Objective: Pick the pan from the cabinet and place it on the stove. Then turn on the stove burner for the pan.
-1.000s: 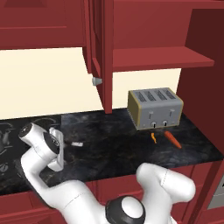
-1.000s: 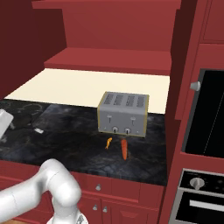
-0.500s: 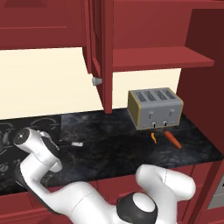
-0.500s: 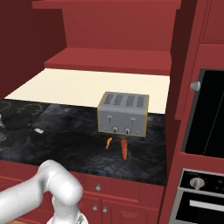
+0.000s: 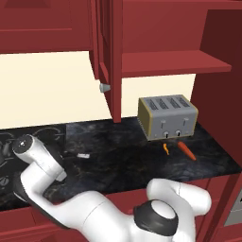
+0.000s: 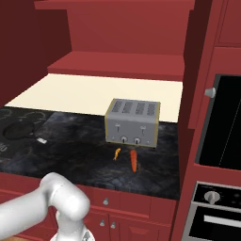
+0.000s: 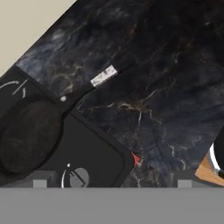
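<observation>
Since the earlier frame, arm has dropped lower at left. Pan sits on stove, near its right edge — thin handle reaching onto marbled countertop. Rigid, light, smooth metal — judged. Knob small, round; pinch its rim. Gripper spread wide, holding nothing.

Dark marbled countertop under a cream wall; red base cabinets; a black oven.
</observation>
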